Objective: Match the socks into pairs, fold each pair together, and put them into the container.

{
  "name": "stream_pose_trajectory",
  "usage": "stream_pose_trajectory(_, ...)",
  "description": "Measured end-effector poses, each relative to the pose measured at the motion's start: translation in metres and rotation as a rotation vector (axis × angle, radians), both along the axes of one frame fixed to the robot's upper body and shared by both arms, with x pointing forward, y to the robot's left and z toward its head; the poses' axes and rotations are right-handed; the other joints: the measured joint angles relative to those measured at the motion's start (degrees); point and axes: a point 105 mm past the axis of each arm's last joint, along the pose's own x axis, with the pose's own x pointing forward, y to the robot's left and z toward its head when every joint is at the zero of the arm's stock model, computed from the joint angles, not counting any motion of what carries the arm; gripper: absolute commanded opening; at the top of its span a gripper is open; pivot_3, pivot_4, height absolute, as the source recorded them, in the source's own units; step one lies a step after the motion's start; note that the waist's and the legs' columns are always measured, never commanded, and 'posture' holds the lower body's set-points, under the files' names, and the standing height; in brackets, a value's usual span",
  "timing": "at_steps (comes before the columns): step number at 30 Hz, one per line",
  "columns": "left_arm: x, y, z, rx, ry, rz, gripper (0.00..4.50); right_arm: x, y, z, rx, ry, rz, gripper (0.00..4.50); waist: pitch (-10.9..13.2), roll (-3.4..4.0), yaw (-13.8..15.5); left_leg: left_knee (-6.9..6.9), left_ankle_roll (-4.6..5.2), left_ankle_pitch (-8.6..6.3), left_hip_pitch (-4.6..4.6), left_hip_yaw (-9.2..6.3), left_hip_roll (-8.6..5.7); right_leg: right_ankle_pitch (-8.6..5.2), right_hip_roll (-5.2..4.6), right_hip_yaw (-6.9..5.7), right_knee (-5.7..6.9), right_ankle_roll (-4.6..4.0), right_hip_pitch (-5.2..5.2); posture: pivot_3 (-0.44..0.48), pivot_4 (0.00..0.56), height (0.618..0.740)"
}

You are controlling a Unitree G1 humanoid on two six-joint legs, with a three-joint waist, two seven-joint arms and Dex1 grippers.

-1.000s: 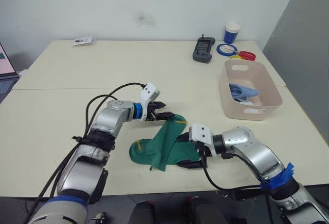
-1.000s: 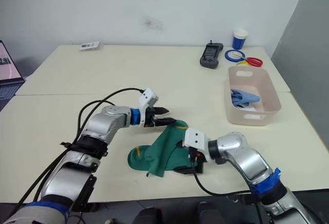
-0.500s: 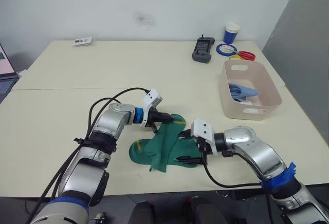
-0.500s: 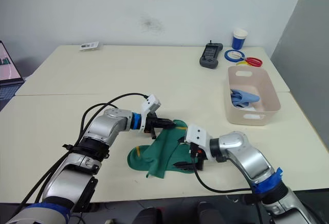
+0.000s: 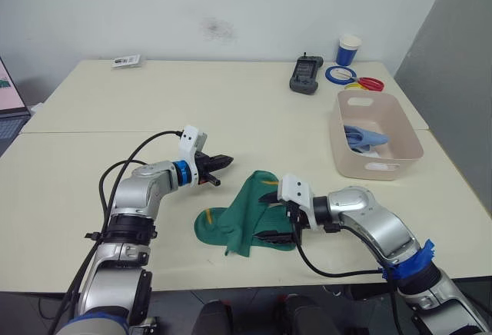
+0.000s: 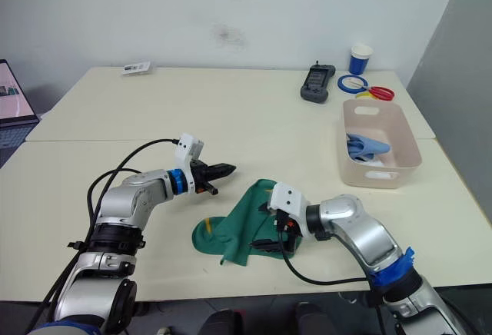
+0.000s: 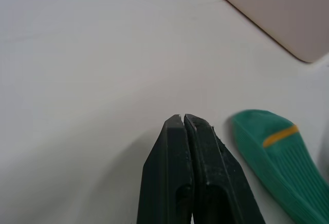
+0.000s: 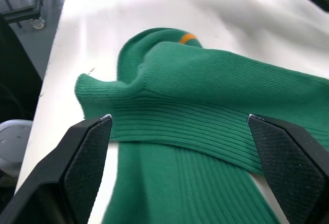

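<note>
Folding the dark green socks (image 5: pixel 244 213), bunched on the counter (image 5: pixel 92 174) at 8 o'clock of the container (image 5: pixel 376 137): right gripper (image 5: pixel 269 216) spread wide over them, left gripper (image 5: pixel 221 163) closed, empty, clear at 10 o'clock; next, probably pinching the pair and lifting

We cannot read any words or numbers on the things here; all the marks are too small.
</note>
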Motion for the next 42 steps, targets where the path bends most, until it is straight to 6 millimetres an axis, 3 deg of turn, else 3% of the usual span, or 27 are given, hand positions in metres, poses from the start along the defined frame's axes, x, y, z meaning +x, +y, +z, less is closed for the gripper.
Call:
stream_pose_trajectory(2,-0.005,-0.011,0.004,0.013,-0.029,-0.066,0.04,-0.001,0.000,0.000,0.000,0.001,0.006,4.50,0.0,0.00,0.1,0.00,0.00,0.00,0.00,0.01,-0.01,0.00,0.00,0.00,-0.01,0.00,0.02,0.000,0.150,0.740)
stream_pose_trajectory(5,-0.006,-0.017,0.005,0.027,-0.045,-0.100,0.58,-0.001,-0.001,0.000,-0.002,-0.004,0.010,4.50,0.0,0.00,0.1,0.00,0.00,0.00,0.01,0.01,-0.01,0.00,0.01,0.01,-0.01,0.00,0.02,0.000,0.150,0.740)
stream_pose_trajectory(10,-0.001,-0.032,0.003,0.105,-0.030,-0.174,2.17,0.000,-0.004,0.000,-0.016,-0.011,0.007,4.50,0.0,0.00,0.1,0.00,0.00,0.00,0.01,-0.01,-0.01,0.00,0.12,0.00,0.00,0.00,0.02,0.000,0.150,0.740)
stream_pose_trajectory(16,0.008,-0.034,-0.014,0.176,0.026,-0.175,4.13,0.000,-0.007,0.002,-0.027,-0.035,-0.007,4.50,0.0,-0.01,-0.1,0.00,0.01,-0.01,0.00,-0.01,0.00,0.00,0.17,0.02,-0.02,0.00,0.01,0.000,0.150,0.740)
stream_pose_trajectory(20,0.011,-0.036,-0.019,0.188,0.049,-0.175,3.96,0.000,-0.006,0.004,-0.023,-0.046,-0.014,4.50,0.0,-0.01,0.0,0.00,0.01,-0.01,0.00,-0.02,0.00,0.00,0.16,0.00,-0.01,0.00,0.02,0.000,0.150,0.740)
stream_pose_trajectory(23,0.012,-0.038,-0.021,0.192,0.045,-0.184,3.16,-0.001,-0.007,0.003,-0.023,-0.042,-0.022,4.50,0.0,-0.01,0.0,0.01,0.01,0.00,0.00,0.01,-0.01,0.00,0.15,0.02,-0.02,0.00,0.02,0.000,0.150,0.740)
stream_pose_trajectory(29,0.001,-0.046,-0.021,0.170,0.072,-0.273,1.15,0.000,-0.007,0.004,-0.014,-0.035,-0.034,4.50,0.0,-0.01,-0.1,0.01,0.01,0.00,0.00,-0.01,0.01,0.00,0.16,0.02,0.00,0.00,0.01,0.000,0.150,0.740)
stream_pose_trajectory(33,-0.003,-0.041,-0.020,0.175,0.080,-0.284,0.04,0.001,-0.008,0.006,0.001,-0.030,-0.037,4.50,0.0,-0.01,-0.1,0.01,0.01,0.00,0.02,-0.02,0.02,0.00,0.17,0.01,0.02,0.00,0.01,0.000,0.150,0.740)
stream_pose_trajectory(37,-0.001,-0.036,-0.021,0.174,0.081,-0.246,0.04,0.002,-0.009,0.006,0.004,-0.027,-0.043,4.50,0.0,-0.01,-0.1,0.01,0.01,0.00,0.01,-0.01,0.01,0.00,0.16,0.02,0.01,0.00,0.01,0.000,0.150,0.740)
stream_pose_trajectory(42,0.015,-0.017,-0.007,0.103,0.051,-0.071,0.04,0.003,-0.009,0.006,0.005,-0.026,-0.051,4.50,0.0,-0.01,-0.1,0.01,0.01,0.00,0.01,-0.03,0.03,0.00,0.16,0.00,0.01,0.00,0.01,0.000,0.150,0.740)
